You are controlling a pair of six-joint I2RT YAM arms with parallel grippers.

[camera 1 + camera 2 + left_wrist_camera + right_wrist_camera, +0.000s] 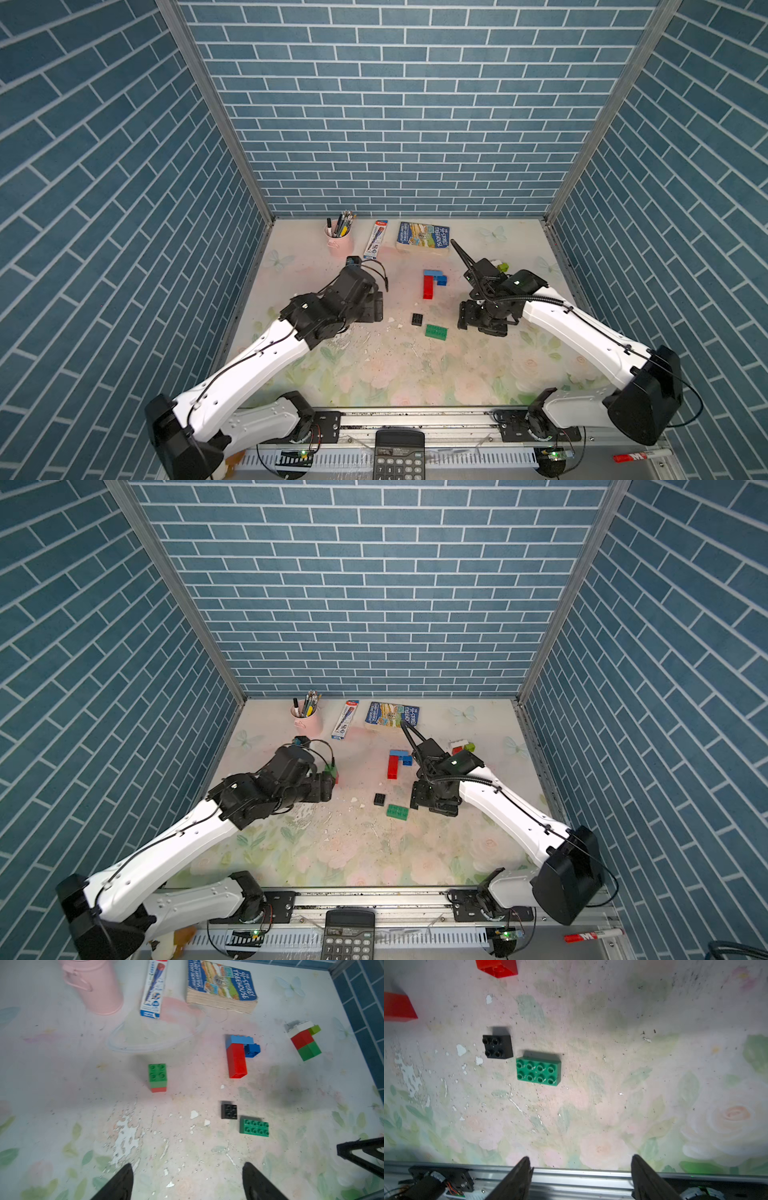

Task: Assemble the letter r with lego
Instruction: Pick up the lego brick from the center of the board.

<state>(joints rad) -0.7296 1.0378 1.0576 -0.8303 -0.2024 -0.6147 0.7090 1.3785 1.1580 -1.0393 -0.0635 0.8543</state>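
On the floral bench [374,374], mid-frame, a red-and-blue r [433,281] seems largely built; left gripper [187,1164] and right gripper [580,1156] hang released, empty.

You've got pen cup [338,241], pen box [375,239] and book [424,237] in a row along the back of the tabletop [374,374], left to right. Brick build [432,280] lies mid-tabletop, in front of the book. Square brick [417,319] sits in front of the build, with long brick [436,331] just beside it on the right. Two-brick stack [157,1077] stands well left of the build. Brick cluster [302,1040] is to its right, slightly further back. Calculator [399,455] lies beyond the front edge.
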